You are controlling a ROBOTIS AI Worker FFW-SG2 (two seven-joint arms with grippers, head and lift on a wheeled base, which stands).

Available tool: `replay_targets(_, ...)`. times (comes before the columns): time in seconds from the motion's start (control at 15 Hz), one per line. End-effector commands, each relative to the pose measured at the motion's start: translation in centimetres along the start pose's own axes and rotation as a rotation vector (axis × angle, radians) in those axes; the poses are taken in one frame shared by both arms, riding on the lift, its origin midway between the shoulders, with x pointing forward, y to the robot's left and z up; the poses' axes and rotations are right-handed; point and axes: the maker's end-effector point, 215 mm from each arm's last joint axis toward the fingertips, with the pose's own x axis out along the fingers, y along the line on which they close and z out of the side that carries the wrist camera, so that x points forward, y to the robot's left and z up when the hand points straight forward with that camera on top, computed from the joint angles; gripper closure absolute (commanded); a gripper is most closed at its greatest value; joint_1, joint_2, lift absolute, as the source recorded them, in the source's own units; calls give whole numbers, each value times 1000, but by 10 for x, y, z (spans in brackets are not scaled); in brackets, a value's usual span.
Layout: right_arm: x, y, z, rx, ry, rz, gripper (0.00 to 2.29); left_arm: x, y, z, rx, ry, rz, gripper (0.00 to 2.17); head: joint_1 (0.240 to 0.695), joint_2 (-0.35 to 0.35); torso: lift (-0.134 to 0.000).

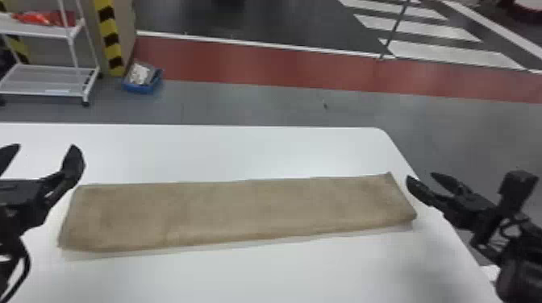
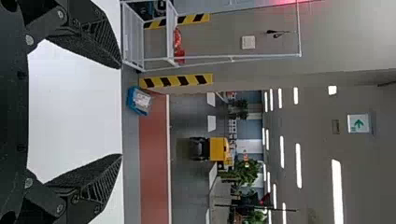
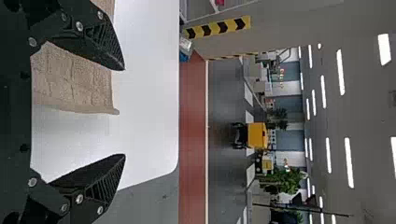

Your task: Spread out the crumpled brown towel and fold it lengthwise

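1. Left fingers [image 1: 73, 163] are standing wide and gripping nothing, hovering beside the left end of the brown towel [image 1: 242, 213]
2. Right fingers [image 1: 418, 190] are also standing wide apart and holding nothing, hanging just beyond the towel's right end; in the right wrist view, part of the towel is showing through the gap between them
3. On the white counter [image 1: 258, 151], the towel is lying between the two pairs of fingers, its long edges running from near the left fingers to near the right fingers
4. Spreading out is looking finished: the towel is lying mostly flat, with only light creases showing near the right fingers
5. Folding lengthwise is seeming done as well: the towel is forming a long, narrow strip, and a thicker, rounded edge is running along the side nearer the robot; how many layers are lying inside, I cannot tell
6. Beside the right fingers, the short end is slanting and one corner is poking out slightly, so a small straightening is remaining possible but is hardly seeming needed
7. Little else is seeming left beyond drawing both pairs of fingers away; brushing either end on the way would be risking a shifted fold
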Motion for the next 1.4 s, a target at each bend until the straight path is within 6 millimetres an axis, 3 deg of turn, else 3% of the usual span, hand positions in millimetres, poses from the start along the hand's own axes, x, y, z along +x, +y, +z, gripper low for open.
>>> replay_targets(0.0,-33,-5,11,33,-33,22,53,-14,-3,14,-2,-38,-16,43,695,-248,-124)
replay_targets(0.27,-92,-9,15,43,-34,45,66,-35,7,20,35,-35,-17,43,695,-281,-124)
replay_targets(0.4,-122,-2,21,26,-69,60,66,-40,12,6,49,15,-26,43,695,-295,-124)
replay_targets(0.53,-134,5,21,19,-64,104,66,-40,3,-16,58,82,-108,49,695,-308,-124)
replay_targets(0.67,-134,3,13,33,-18,100,80,-38,5,-67,51,271,-159,49,695,-318,-124)
replay_targets(0.93,-109,-7,10,51,86,83,218,-44,21,-103,-24,442,-179,70,695,-314,-124)
replay_targets(1.13,-75,-9,7,24,174,102,218,-48,28,-110,-20,489,-161,73,695,-296,-124)
replay_targets(1.33,-42,-11,-13,9,276,144,211,-50,32,-115,-15,511,-143,73,695,-271,-124)
